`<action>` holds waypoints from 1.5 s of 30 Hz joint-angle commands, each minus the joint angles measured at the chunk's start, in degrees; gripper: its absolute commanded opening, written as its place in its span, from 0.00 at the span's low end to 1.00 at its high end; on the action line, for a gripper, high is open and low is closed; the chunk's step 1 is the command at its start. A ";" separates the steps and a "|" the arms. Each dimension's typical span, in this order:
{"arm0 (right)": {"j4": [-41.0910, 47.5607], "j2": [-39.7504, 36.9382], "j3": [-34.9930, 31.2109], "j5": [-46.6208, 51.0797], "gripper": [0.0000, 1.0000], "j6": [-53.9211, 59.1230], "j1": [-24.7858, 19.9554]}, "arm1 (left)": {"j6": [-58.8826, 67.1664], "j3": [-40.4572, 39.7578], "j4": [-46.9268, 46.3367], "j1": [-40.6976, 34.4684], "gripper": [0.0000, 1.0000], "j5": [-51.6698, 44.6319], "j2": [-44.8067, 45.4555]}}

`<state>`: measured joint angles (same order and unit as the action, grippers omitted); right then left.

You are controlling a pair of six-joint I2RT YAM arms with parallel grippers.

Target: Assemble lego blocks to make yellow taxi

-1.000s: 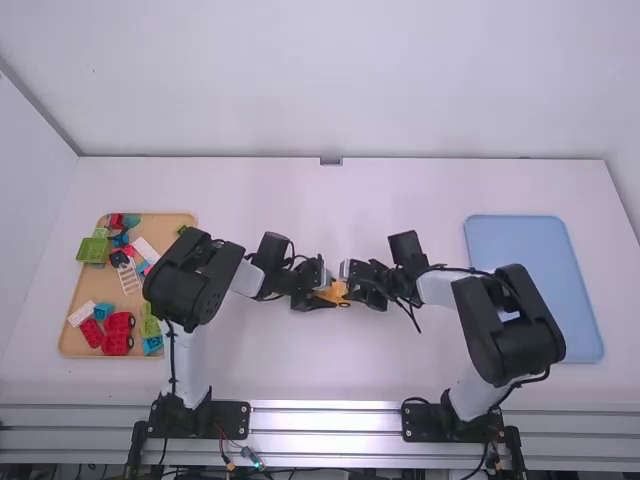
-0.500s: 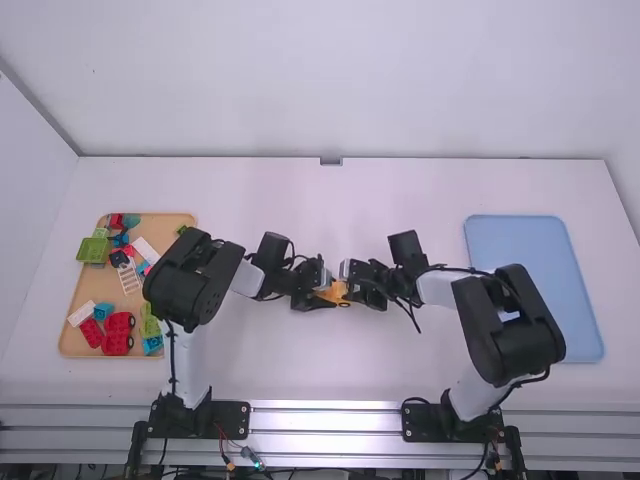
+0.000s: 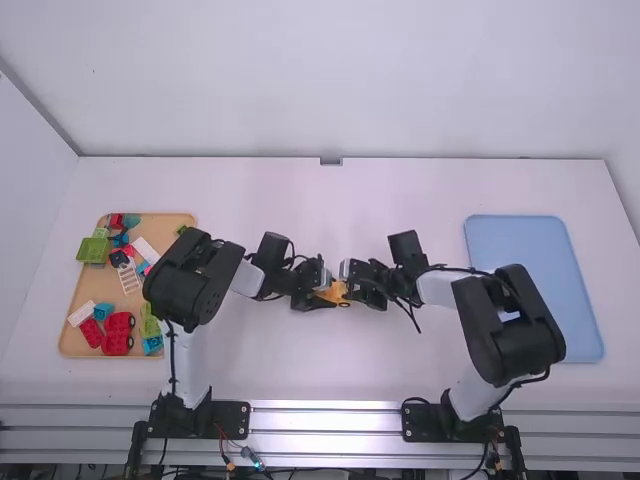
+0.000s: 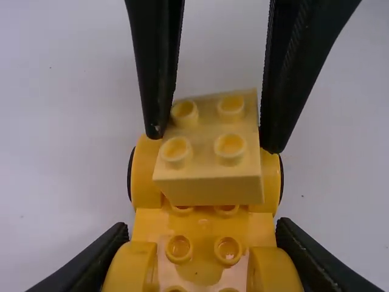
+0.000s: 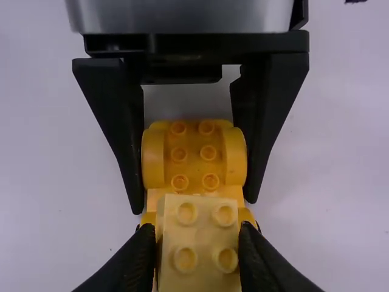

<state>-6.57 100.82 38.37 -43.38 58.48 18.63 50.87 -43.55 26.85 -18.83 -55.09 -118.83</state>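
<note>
In the high view my left gripper point(image 3: 316, 292) and my right gripper point(image 3: 357, 288) face each other mid-table, with the yellow-orange car base point(image 3: 334, 293) between them. My left gripper point(image 4: 203, 246) is shut on the sides of the car base point(image 4: 204, 224) in the left wrist view. The right wrist view has my right gripper point(image 5: 197, 243) shut on a pale yellow two-by-two brick point(image 5: 203, 234), over the wheeled end of the base. That brick point(image 4: 209, 146) looks slightly tilted against the base; whether its underside touches the studs I cannot tell.
At the left of the table lies a tan tray point(image 3: 165, 222) with red, green, blue and white pieces, partly under the left arm. A blue tray point(image 3: 532, 285) lies at the right, beside the right arm.
</note>
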 commanded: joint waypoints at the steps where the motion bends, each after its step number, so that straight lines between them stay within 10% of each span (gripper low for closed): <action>1: 0.37 0.87 -0.52 0.17 0.29 -0.13 0.07 | -0.44 1.46 -1.31 -0.04 0.31 1.99 -1.95; 22: -0.48 0.87 -0.52 2.97 0.23 0.11 0.04 | -0.39 1.44 -1.92 -0.04 0.29 2.16 -1.95; 29: -0.37 0.85 -0.52 2.95 0.47 0.48 0.07 | -0.42 1.42 -1.95 -0.04 0.29 2.16 -1.95; 45: -0.48 0.35 -0.46 3.50 0.62 -1.73 0.07 | -0.39 1.46 -1.99 -0.04 0.28 2.01 -1.95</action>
<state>-7.49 100.84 38.37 -40.32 57.23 18.63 51.09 -43.55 26.41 -18.81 -55.40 -118.80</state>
